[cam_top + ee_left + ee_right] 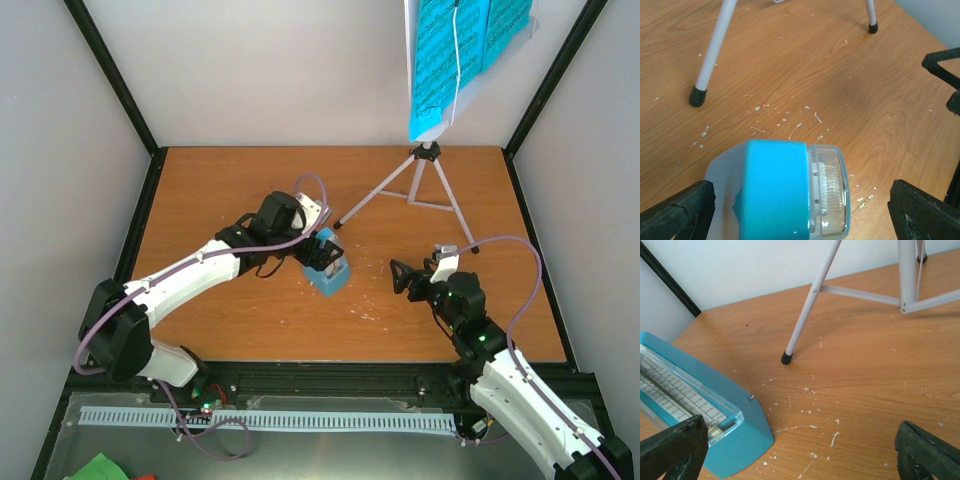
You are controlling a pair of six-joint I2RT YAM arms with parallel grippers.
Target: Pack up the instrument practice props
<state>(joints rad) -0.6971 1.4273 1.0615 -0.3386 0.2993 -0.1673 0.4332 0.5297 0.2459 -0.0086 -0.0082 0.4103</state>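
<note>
The light-blue metronome (331,276) stands on the wooden table (230,190) near its middle. My left gripper (322,252) hangs open over it. In the left wrist view the metronome (785,195) fills the space between the black fingers (675,212), with a gap on the right side. My right gripper (408,281) is open and holds nothing, to the right of the metronome (695,410). The grey tripod music stand (425,180) stands at the back right, and its desk carries bright-blue sheet-music pages (460,50).
A stand leg with a black foot (697,95) reaches toward the metronome. Another leg (465,235) ends just behind my right gripper. White crumbs (835,422) dot the wood. Black frame posts (110,70) and white walls enclose the table.
</note>
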